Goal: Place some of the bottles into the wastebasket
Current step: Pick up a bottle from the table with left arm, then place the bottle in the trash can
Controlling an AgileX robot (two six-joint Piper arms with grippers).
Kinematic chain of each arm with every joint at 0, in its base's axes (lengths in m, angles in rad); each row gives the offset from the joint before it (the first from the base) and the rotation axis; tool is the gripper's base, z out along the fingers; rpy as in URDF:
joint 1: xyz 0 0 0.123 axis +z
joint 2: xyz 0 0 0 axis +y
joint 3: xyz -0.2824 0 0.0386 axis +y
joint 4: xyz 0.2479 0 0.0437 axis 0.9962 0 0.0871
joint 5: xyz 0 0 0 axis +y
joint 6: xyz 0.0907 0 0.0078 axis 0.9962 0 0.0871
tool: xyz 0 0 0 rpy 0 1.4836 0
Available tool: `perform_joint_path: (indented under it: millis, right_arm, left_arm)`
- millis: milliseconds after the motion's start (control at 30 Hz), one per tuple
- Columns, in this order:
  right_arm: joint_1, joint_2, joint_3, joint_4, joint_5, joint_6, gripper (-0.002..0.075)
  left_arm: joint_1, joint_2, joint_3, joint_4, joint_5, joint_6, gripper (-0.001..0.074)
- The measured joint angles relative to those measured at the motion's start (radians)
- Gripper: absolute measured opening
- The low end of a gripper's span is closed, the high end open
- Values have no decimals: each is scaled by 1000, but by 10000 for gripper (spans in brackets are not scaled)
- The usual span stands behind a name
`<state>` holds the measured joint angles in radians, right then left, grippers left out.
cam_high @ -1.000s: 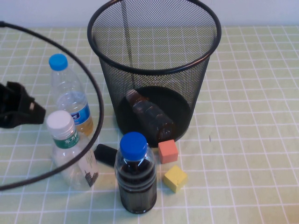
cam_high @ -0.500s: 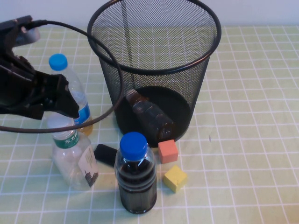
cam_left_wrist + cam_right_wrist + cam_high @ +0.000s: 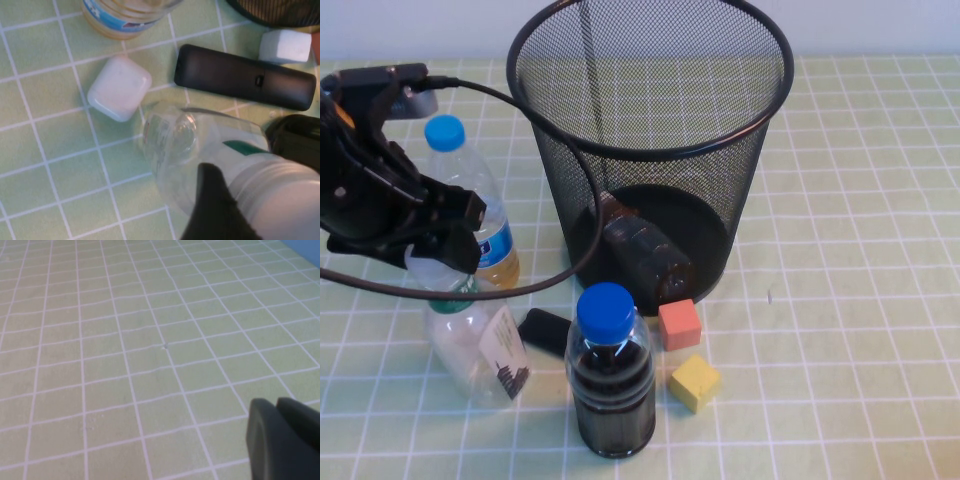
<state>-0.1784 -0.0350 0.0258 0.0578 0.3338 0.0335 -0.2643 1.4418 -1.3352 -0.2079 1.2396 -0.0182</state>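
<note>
The black wire-mesh wastebasket [image 3: 650, 165] stands at the table's middle, with a small brown-wrapped bottle [image 3: 640, 250] lying inside it. My left gripper [image 3: 445, 255] is down over the squat bottle with the green-white label [image 3: 470, 345] and hides its cap in the high view. In the left wrist view my left gripper [image 3: 250, 160] is open, with a black finger on either side of that bottle's [image 3: 175, 145] white cap. A clear blue-capped bottle [image 3: 480, 215] stands just behind. A dark blue-capped bottle [image 3: 610, 380] stands at the front. My right gripper [image 3: 277, 407] is shut and empty over bare cloth.
A black remote [image 3: 548, 330] lies between the squat bottle and the dark bottle. A red cube [image 3: 678, 324] and a yellow cube [image 3: 694, 381] sit in front of the basket. A white earbud case [image 3: 120, 87] lies by the squat bottle. The left arm's cable [image 3: 535, 285] loops toward the basket.
My left arm has come in from the left edge and dropped onto the squat bottle's cap. The cable has swung toward the basket. The bottles have stayed about in place.
</note>
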Motion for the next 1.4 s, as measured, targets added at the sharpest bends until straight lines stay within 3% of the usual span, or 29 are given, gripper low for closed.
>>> perform_joint_path:
  millis: [67,500,1167,1400]
  right_arm:
    - [0,0,0,0,0,0,0]
    - [0,0,0,0,0,0,0]
    - [0,0,0,0,0,-2,0]
    - [0,0,0,0,0,-2,0]
  left_arm:
    - [0,0,0,4,-2,0,351]
    - [0,-26,-50,11,-2,4,352]
    - [0,-481,-125,11,31,8,352]
    - [0,-505,-173,-113,-189,41,351]
